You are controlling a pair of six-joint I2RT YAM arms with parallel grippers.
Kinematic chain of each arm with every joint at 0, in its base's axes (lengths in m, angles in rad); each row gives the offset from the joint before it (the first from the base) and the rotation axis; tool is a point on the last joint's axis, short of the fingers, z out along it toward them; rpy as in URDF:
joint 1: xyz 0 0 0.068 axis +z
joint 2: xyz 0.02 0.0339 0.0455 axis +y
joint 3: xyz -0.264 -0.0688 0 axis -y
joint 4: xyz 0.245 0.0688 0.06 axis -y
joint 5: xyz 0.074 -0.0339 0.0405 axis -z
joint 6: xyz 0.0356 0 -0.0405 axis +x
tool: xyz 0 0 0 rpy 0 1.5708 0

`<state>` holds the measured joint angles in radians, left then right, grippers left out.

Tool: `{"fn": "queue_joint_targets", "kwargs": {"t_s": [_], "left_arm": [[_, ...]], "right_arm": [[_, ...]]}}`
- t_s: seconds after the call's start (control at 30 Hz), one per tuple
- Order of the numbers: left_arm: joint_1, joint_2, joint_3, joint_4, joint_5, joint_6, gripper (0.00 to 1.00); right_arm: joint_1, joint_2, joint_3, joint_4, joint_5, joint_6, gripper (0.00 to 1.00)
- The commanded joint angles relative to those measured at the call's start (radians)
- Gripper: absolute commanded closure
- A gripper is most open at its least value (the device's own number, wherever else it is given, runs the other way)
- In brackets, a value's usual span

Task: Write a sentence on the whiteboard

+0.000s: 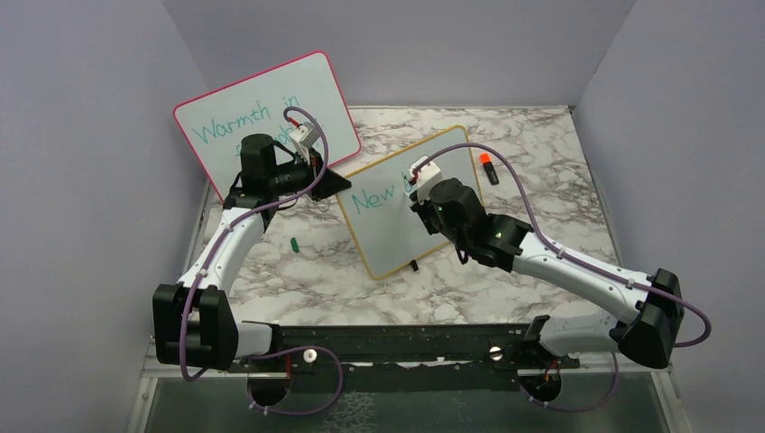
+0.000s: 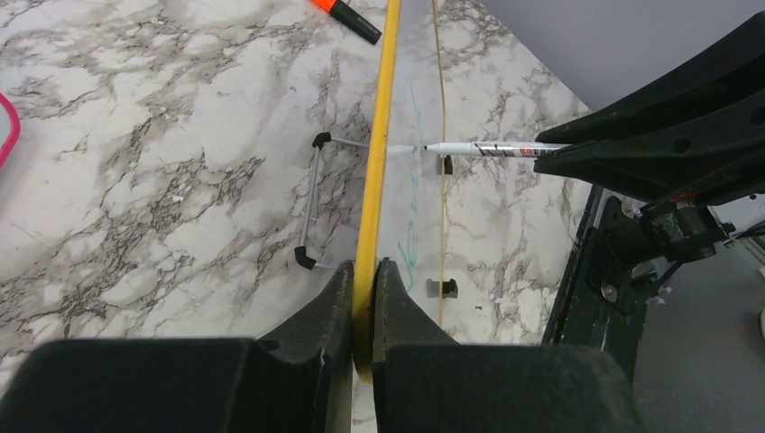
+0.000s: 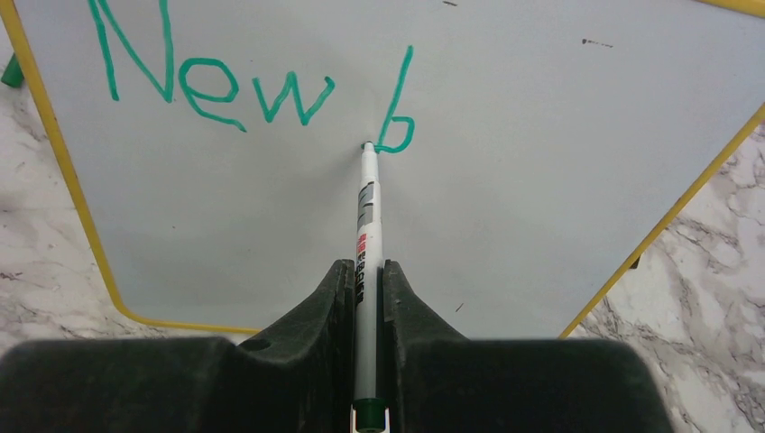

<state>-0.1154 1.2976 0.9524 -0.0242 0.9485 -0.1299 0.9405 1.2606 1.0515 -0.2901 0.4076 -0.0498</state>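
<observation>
Standing tilted on small black feet at the middle of the table (image 1: 451, 293), the whiteboard (image 1: 397, 236) is a glossy pale rectangle in a rounded yellow-orange frame. The left gripper (image 2: 364, 271) is pinched tight on that frame at the board's left edge, one matte black wedge-shaped finger on each face. A thin wire stand (image 2: 311, 203) with black rubber ends juts from the back of the board onto the marble.

The right gripper (image 3: 365, 271) is closed around a slim white marker (image 3: 368, 207), whose printed barrel runs straight out between the fingers. Its tip touches the board at the lower left of a letter. The sentence (image 3: 216, 86) reads only "New b", in teal-green strokes.

The table top is grey-veined white marble with a smooth sheen. On it, far right of the board, lies an orange-and-black marker (image 1: 488, 169). A small green cap (image 1: 294, 243) lies near left of the board. At the far left a larger pink-framed whiteboard (image 1: 271, 99) leans, also with teal writing.
</observation>
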Motion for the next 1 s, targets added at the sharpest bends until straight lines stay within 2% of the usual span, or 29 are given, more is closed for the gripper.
{"fn": "queue_joint_targets", "kwargs": {"t_s": [0.0, 0.23, 0.97], "left_arm": [[-0.02, 0.027, -0.014, -0.075, -0.075, 0.074, 1.0], [-0.02, 0.025, -0.012, -0.083, -0.085, 0.081, 1.0], [-0.021, 0.037, -0.006, -0.094, -0.09, 0.087, 1.0]], "right_arm": [[-0.005, -0.048, -0.003, 0.006, 0.052, 0.002, 1.0], [-0.013, -0.055, -0.018, 0.028, 0.108, -0.02, 1.0], [-0.035, -0.061, -0.053, 0.081, 0.049, -0.048, 1.0]]}}
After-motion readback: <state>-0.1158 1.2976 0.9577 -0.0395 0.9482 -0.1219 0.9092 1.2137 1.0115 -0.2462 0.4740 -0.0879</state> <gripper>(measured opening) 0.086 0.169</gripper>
